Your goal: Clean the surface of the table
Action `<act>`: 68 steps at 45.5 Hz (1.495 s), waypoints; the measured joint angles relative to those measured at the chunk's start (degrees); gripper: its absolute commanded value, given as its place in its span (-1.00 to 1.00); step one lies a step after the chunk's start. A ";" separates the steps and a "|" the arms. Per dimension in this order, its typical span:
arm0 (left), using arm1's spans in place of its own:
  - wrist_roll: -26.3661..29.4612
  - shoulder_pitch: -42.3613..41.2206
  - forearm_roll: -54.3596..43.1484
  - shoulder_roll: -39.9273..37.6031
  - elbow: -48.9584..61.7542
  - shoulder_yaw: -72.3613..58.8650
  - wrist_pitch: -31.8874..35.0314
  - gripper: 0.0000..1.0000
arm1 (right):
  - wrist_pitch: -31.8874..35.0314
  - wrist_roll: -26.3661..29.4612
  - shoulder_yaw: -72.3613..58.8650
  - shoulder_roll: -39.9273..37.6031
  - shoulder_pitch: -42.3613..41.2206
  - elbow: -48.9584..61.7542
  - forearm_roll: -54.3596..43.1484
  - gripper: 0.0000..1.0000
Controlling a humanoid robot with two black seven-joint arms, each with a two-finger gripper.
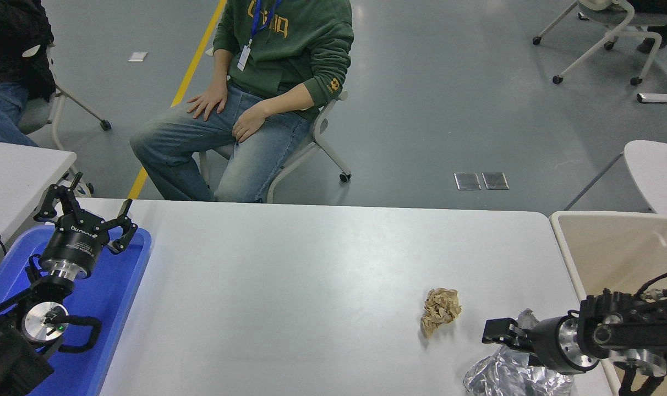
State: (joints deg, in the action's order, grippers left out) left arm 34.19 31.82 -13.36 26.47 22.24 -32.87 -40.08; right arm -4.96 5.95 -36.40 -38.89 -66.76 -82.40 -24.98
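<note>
- Table surface [311,286]: wide white top, spread beneath and left of right gripper [496,333].
- Right gripper: low over crumpled silvery plastic [509,374], beside brown paper wad [441,311]; finger spread unreadable.
- Left gripper [86,212]: parked over blue tray [119,297], fingers splayed wide.

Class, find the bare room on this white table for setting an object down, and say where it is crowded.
The white table lies bare between the blue plastic tray and the crumpled brown paper ball. The near right corner is crowded: paper ball, crinkled silver foil bag, right gripper.
</note>
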 measured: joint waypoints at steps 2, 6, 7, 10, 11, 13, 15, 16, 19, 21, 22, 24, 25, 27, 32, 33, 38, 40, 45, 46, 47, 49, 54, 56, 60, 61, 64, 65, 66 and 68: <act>0.00 0.00 0.00 0.00 0.00 0.00 0.00 1.00 | -0.02 0.14 0.18 0.38 0.16 0.25 0.17 0.98; 0.00 0.00 0.00 0.00 0.00 0.00 0.00 1.00 | -0.06 0.30 0.48 0.89 0.47 0.79 0.38 0.97; 0.00 0.00 0.00 0.00 0.00 0.00 0.00 1.00 | -0.06 0.33 0.54 0.99 0.54 0.95 0.42 0.97; 0.00 0.00 0.00 0.00 0.00 0.00 0.00 1.00 | -0.09 0.41 0.69 1.24 0.82 1.56 0.52 0.96; 0.00 0.00 0.00 0.00 0.00 0.00 0.00 1.00 | -0.09 0.43 0.72 1.33 0.97 1.84 0.55 0.95; 0.00 0.00 0.00 0.00 0.00 0.00 0.00 1.00 | -0.09 0.45 0.77 1.45 1.15 2.25 0.57 0.95; 0.00 0.00 0.00 0.00 0.00 0.00 0.00 1.00 | -0.09 0.47 0.84 1.65 1.35 2.79 0.57 0.95; 0.00 0.00 0.00 0.00 0.00 0.00 0.00 1.00 | -0.09 0.48 0.87 1.76 1.43 3.02 0.57 0.95; 0.00 0.00 0.00 0.00 0.00 0.00 0.00 1.00 | 0.01 0.50 0.92 2.17 1.71 3.83 0.57 0.94; 0.00 0.00 0.00 0.00 0.00 0.00 0.00 1.00 | 0.05 0.51 0.96 2.45 1.92 4.34 0.56 0.89; 0.00 0.00 0.00 0.00 0.00 0.00 0.00 1.00 | 0.07 0.51 0.97 2.55 2.00 4.51 0.52 0.87; 0.00 0.00 0.00 0.00 0.00 0.00 0.00 1.00 | 0.09 0.52 0.99 2.80 2.23 4.89 0.38 0.87; 0.00 0.00 0.00 0.00 0.00 0.00 0.00 1.00 | 0.10 0.52 0.99 2.91 2.31 5.02 0.33 0.85; 0.00 0.00 0.00 0.00 0.00 0.00 0.00 1.00 | 0.13 0.52 1.01 3.24 2.55 5.34 0.22 0.84; 0.00 0.00 0.00 0.00 0.00 0.00 0.00 1.00 | 0.16 0.52 1.04 4.09 3.18 6.21 0.03 0.84; 0.00 0.00 0.00 0.00 0.00 0.00 0.00 1.00 | 0.16 0.51 1.04 4.22 3.28 6.35 0.00 0.84; 0.00 0.00 0.00 0.01 0.00 0.00 0.00 1.00 | 0.16 0.48 1.05 4.83 3.82 7.34 -0.11 0.84; 0.00 0.00 0.00 0.02 0.00 0.00 0.00 1.00 | 0.16 0.48 1.05 5.04 3.99 7.65 -0.13 0.80; 0.00 0.00 0.00 0.02 0.00 0.00 0.00 1.00 | 0.14 0.47 1.06 5.83 4.40 8.59 -0.23 0.72; 0.00 0.00 0.00 0.02 0.00 0.00 0.00 1.00 | 0.15 0.46 1.06 5.97 4.46 8.72 -0.25 0.70; 0.00 0.00 0.00 0.02 0.00 0.00 0.00 1.00 | 0.14 0.45 1.06 6.14 4.52 8.90 -0.31 0.64; 0.00 0.00 0.00 0.02 0.00 0.00 0.00 1.00 | 0.15 0.43 1.06 6.35 4.59 9.12 -0.44 0.55; 0.00 0.00 0.00 0.02 0.00 0.00 0.00 1.00 | 0.19 0.39 1.00 6.86 4.76 9.62 -1.42 0.19; 0.00 0.00 0.00 0.02 0.00 0.00 0.00 1.00 | 0.19 0.38 0.97 7.02 4.80 9.75 -1.87 0.01; 0.00 0.00 0.00 0.02 0.00 0.00 0.00 1.00 | 0.32 0.38 0.91 7.20 4.80 9.97 -2.46 -0.42; 0.00 0.00 0.00 0.02 0.00 0.00 0.00 1.00 | 0.35 0.38 0.89 7.21 4.80 10.00 -2.54 -0.52; 0.00 0.00 0.00 0.02 0.00 0.00 0.00 1.00 | 0.48 0.38 0.76 7.23 4.69 10.06 -2.71 -0.81; 0.00 0.00 0.00 0.02 0.00 0.00 0.00 1.00 | 0.55 0.38 0.72 7.23 4.63 10.08 -2.76 -0.89; 0.00 0.00 0.00 0.02 0.00 0.00 0.00 1.00 | 0.62 0.38 0.69 7.23 4.60 10.08 -2.78 -0.97; 0.00 0.00 0.00 0.02 0.00 0.00 0.00 1.00 | 0.82 0.38 0.61 7.23 4.54 10.08 -2.82 -1.00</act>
State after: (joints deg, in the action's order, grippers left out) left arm 34.19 31.82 -13.36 26.48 22.24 -32.87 -40.08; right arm -4.14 6.33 -35.80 -31.66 -62.22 -72.32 -27.80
